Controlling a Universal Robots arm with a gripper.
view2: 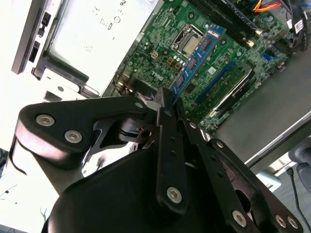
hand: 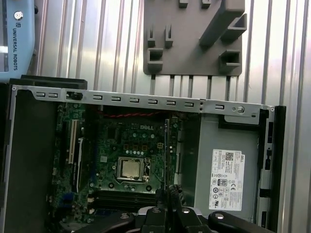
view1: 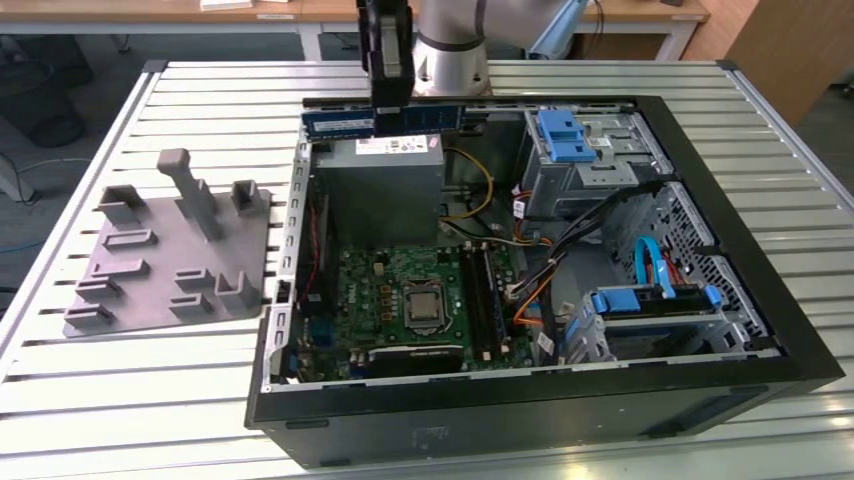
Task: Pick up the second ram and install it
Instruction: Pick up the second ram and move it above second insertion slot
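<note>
Counter: slatted metal surface (view1: 120, 400) that carries the case and the tray.
Computer case: black tower (view1: 534, 425) lying on its side, open on top, interior facing up.
Arm: pale robot arm (view1: 461, 40) standing at the far edge of the case.
Tray: grey plastic plate with upright blocks (view1: 147, 270), on the counter just beside the case, on the exterior view's left.
Power supply: grey box with a pale label (view1: 380, 175), in the far corner of the case.
Motherboard: green board (view1: 387, 290) on the case floor, near the power supply.
Hand: black fingers (view1: 387, 115) clamped together on the second ram at its middle; also seen in both wrist views (view2: 167, 99) (hand: 170, 194).
Second ram: blue-green stick (view1: 434, 118) held level in the air above the power supply, apart from the motherboard; in the second wrist view (view2: 197, 60) it reaches out from the fingertips over the board.
Slot rails: long black rails (view1: 483, 290) beside the processor socket.
Processor socket: metal square (view1: 424, 305) in the middle of the motherboard.
</note>
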